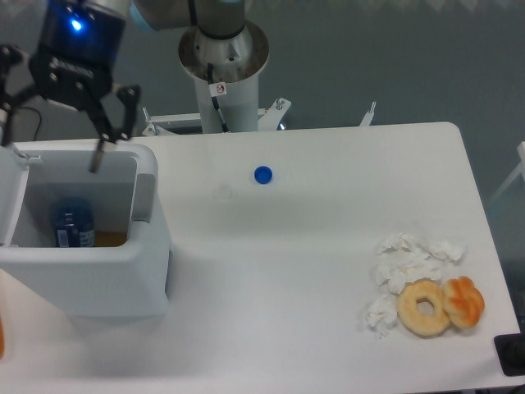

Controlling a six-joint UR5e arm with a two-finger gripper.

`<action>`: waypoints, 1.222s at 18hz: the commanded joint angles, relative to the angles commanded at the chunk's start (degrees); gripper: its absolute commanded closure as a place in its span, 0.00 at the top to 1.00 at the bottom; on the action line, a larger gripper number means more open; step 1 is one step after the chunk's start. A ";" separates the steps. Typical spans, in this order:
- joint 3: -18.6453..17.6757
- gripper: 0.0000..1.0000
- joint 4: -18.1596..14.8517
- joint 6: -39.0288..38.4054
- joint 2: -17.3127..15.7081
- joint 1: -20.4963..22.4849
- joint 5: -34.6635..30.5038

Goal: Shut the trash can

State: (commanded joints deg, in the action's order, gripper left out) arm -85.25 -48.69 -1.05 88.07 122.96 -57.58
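Observation:
The trash can [90,275] is a large white boxy bin at the left of the table, standing open. Its white lid [11,193] is raised upright at the far left edge. A grey latch tab [143,197] sits on its right wall. Inside I see a blue bottle [72,223] and something orange. My gripper [51,141] hangs open above the bin's back rim, one finger [100,152] over the opening, the other at the frame's left edge near the lid.
A blue bottle cap [262,174] and a small white cap [223,192] lie mid-table. Crumpled tissues [406,261], a donut [424,307] and an orange pastry [464,300] sit at the right front. The arm's base column [223,74] stands behind the table.

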 joint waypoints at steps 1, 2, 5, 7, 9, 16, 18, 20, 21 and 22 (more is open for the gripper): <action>-0.09 1.00 0.00 0.00 -0.53 -0.35 1.76; -0.35 1.00 0.00 0.09 -0.97 -0.87 3.34; -0.88 1.00 -0.09 0.00 -2.02 -2.89 6.25; -1.14 1.00 0.00 0.09 -2.29 -3.78 6.78; -1.14 1.00 0.09 0.09 -2.20 -4.74 6.96; -1.58 1.00 0.09 0.52 -1.50 -6.41 13.02; -1.58 1.00 0.18 0.53 -0.27 -7.73 13.63; -1.41 1.00 0.18 0.70 1.13 -9.05 13.73; -1.06 1.00 0.18 0.70 1.75 -9.49 13.81; -0.97 1.00 0.18 0.70 2.36 -10.28 13.81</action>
State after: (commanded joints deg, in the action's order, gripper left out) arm -86.22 -48.52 -0.35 90.43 112.68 -43.77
